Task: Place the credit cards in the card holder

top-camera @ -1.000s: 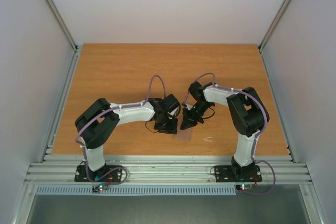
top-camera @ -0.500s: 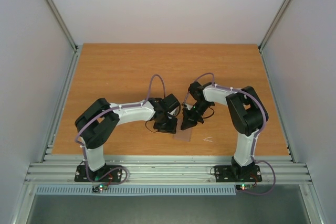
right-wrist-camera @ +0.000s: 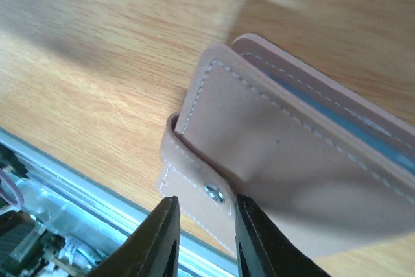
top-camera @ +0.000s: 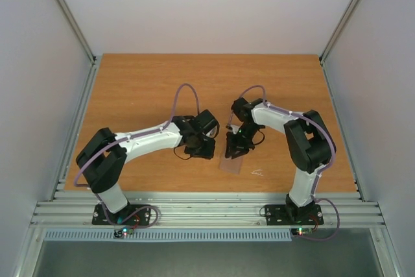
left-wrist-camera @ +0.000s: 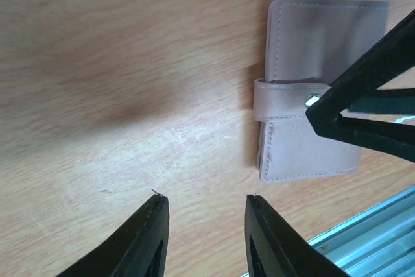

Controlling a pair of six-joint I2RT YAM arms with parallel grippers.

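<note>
The tan card holder [top-camera: 231, 164] lies flat near the table's front edge, its strap snapped across the front. It also shows in the left wrist view [left-wrist-camera: 311, 43] and the right wrist view [right-wrist-camera: 272, 134], where a light blue layer lines its far edge. My right gripper [top-camera: 231, 154] hovers over the strap end, open narrowly [right-wrist-camera: 205, 199], with the metal snap [right-wrist-camera: 214, 192] just past its fingertips. My left gripper [top-camera: 201, 154] is open and empty over bare wood [left-wrist-camera: 206, 200], left of the holder. No red or teal card is in view.
A tiny white scrap [top-camera: 257, 172] lies on the wood right of the holder. The aluminium rail [top-camera: 207, 207] runs along the front edge, just below the holder [left-wrist-camera: 382, 218]. Grey walls enclose the table on three sides.
My left arm has swung its elbow out to the left and its gripper has drawn away from the holder. The right gripper has shifted slightly over the holder's strap.
</note>
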